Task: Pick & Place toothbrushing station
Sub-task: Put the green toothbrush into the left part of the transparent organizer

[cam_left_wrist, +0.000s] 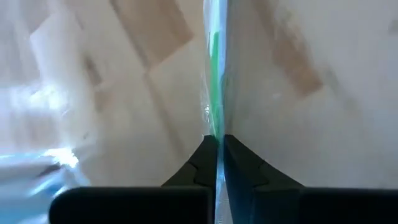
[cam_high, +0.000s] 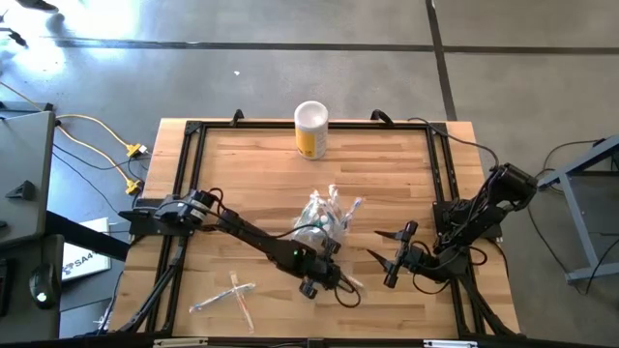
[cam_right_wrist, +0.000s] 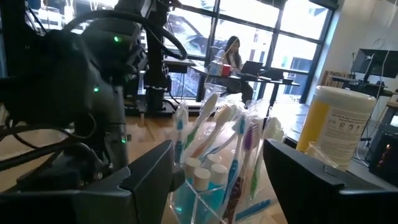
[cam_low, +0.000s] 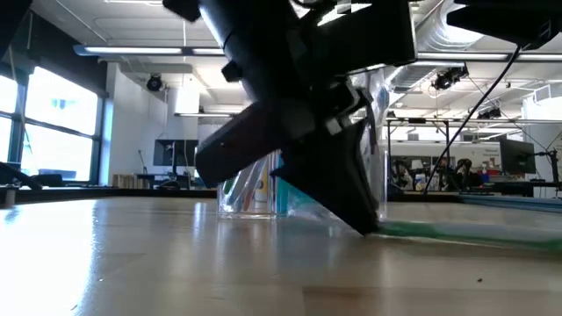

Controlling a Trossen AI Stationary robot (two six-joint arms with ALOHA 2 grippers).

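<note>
- The left pincer [cam_left_wrist: 217, 146] is down on the wooden surface [cam_high: 261, 174], clenched on a thin wrapped toothbrush [cam_left_wrist: 214, 74]. In the left wrist view the clear wrapper with its green streak runs straight out from between the closed fingertips [cam_left_wrist: 202, 158].
- The grip looks to be on a narrow, slippery strip, so I'd lift slowly and straight up, watching that the wrapper doesn't slide out.
- Just beside that pincer stands the toothbrushing station [cam_high: 324, 222], a clear holder near the middle of the surface, already crowded with brushes [cam_right_wrist: 214, 134] and teal tubes [cam_right_wrist: 186, 199]. The brush should go in tip-down through a gap, without nudging the light holder over.
- The right pincer [cam_high: 398, 253] waits with fingers spread, near the station on its other side, grasping nothing. It could steady the holder if needed.
- More wrapped toothbrushes [cam_high: 230, 295] lie loose near the front left edge, well apart from the station.
- The yellow canister [cam_high: 310, 130] stands near the far edge, out of the way.
</note>
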